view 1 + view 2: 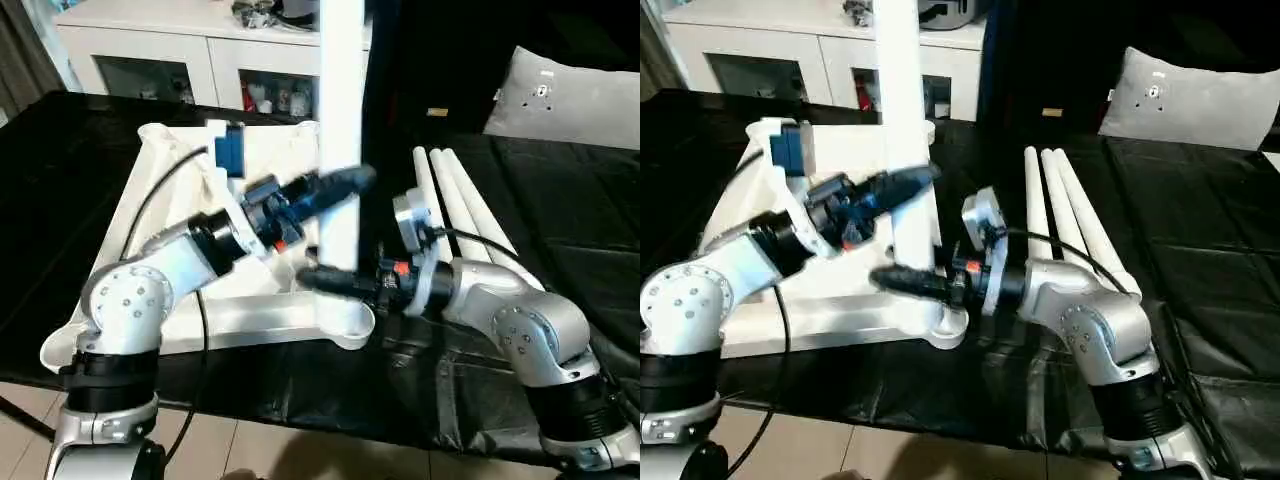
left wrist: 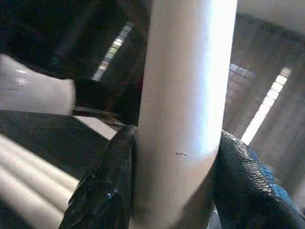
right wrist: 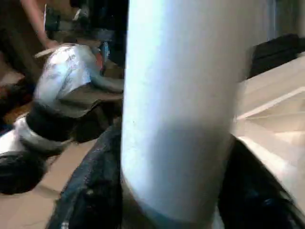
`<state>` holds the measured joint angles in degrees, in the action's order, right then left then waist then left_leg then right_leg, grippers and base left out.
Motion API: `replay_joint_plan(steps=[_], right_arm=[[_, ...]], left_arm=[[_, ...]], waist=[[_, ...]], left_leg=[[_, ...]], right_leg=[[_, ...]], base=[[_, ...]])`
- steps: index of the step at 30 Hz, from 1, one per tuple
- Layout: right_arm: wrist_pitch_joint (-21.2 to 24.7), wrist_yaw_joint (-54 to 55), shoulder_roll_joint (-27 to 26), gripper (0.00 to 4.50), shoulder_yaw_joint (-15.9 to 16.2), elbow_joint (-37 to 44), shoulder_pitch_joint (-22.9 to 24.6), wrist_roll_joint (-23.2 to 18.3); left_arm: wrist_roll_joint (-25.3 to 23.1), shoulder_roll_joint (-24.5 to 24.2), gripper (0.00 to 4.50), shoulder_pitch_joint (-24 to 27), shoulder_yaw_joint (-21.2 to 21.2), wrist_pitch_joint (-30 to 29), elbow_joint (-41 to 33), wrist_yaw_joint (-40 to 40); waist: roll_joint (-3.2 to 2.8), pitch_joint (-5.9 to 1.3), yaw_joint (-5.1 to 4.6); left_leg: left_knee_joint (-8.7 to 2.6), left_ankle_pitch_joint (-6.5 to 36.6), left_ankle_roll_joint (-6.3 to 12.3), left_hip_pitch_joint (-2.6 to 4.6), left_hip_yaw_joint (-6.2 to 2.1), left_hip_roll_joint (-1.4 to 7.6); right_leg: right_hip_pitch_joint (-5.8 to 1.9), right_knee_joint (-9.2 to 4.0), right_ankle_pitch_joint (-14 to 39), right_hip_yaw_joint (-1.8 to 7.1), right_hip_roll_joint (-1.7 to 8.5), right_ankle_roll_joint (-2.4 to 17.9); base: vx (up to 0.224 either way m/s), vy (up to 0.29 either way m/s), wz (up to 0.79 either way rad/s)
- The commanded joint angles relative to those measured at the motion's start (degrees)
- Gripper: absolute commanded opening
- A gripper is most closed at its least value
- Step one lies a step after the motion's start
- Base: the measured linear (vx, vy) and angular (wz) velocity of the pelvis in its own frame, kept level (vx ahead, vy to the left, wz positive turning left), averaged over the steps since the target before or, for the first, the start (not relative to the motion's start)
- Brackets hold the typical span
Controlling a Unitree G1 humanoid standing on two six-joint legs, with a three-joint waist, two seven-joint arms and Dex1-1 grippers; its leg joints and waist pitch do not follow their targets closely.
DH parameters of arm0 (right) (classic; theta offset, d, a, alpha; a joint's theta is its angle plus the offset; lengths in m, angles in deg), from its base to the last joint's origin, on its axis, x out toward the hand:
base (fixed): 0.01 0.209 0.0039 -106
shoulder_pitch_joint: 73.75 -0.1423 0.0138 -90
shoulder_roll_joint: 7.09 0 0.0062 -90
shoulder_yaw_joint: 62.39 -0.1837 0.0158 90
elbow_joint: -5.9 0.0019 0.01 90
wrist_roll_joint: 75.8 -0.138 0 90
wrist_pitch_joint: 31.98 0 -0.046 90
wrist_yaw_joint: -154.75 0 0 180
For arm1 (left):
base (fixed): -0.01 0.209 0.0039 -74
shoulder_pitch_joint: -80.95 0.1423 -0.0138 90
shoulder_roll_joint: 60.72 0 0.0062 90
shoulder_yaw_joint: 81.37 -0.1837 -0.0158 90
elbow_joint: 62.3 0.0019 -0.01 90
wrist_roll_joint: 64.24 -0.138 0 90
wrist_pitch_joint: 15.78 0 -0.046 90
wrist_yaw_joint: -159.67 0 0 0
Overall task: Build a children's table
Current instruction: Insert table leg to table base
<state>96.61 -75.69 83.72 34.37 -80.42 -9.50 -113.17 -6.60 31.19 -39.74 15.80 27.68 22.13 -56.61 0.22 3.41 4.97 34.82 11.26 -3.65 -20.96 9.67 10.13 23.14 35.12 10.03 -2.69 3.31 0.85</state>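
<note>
We hold the upright leg (image 1: 341, 120) with both grippers: our left gripper (image 1: 345, 180) clamps it higher, our right gripper (image 1: 325, 280) lower, above the tabletop's (image 1: 250, 320) near corner socket (image 1: 345, 322).

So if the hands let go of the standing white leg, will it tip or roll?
The leg is tall and narrow, held upright above a corner socket of the tabletop, so it would probably tip if not seated. Being round and smooth, it could roll only after tipping over.
</note>
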Motion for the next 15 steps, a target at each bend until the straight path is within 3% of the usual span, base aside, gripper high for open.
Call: replay_joint_plan(steps=[1,5,8,15], right_arm=[[-1.39,3.02,0.45,2.87,-3.73,-1.73,-1.71,1.33],[-1.11,4.09,-0.18,3.23,-6.05,-2.12,-2.36,-0.74],[-0.77,5.7,-1.01,3.5,-7.82,-2.27,-2.5,-1.96],[-0.07,7.71,-2.35,4.08,-10.38,-2.39,-2.79,-3.83]], left_arm=[[-0.77,0.41,1.91,-2.09,0.06,-0.52,0.53,2.2],[-3.65,0.39,1.88,-5.43,1.03,0.28,3.19,7.64],[-3.24,0.59,1.88,-7.38,2.29,-0.93,4.19,11.05],[-3.13,0.14,1.88,-8.65,1.77,-2.82,3.33,11.42]], waist=[[-0.2,-4.15,-0.12],[-0.18,-4.2,0.08],[-0.03,-4.33,0.08],[-0.18,-4.26,0.04]], left_leg=[[-3.8,7.29,-0.84,0.38,-0.57,1.99],[-3.76,6.65,-0.63,0.46,-0.54,2.04],[-3.61,5.49,-0.33,0.26,-0.52,1.9],[-3.58,5.26,-0.02,0.25,-0.45,1.9]], right_leg=[[-3.2,-4.17,14.67,2.31,3.65,8.65],[-3.18,-3.98,13.36,2.36,3.62,8.63],[-3.4,-3.72,11.18,2.3,3.6,9.09],[-3.33,-3.83,12.05,2.24,3.68,9.51]], base=[[0.0,0.0,0.0],[0.0,0.0,0.0],[0.0,0.0,0.0],[0.0,0.0,0.0]])
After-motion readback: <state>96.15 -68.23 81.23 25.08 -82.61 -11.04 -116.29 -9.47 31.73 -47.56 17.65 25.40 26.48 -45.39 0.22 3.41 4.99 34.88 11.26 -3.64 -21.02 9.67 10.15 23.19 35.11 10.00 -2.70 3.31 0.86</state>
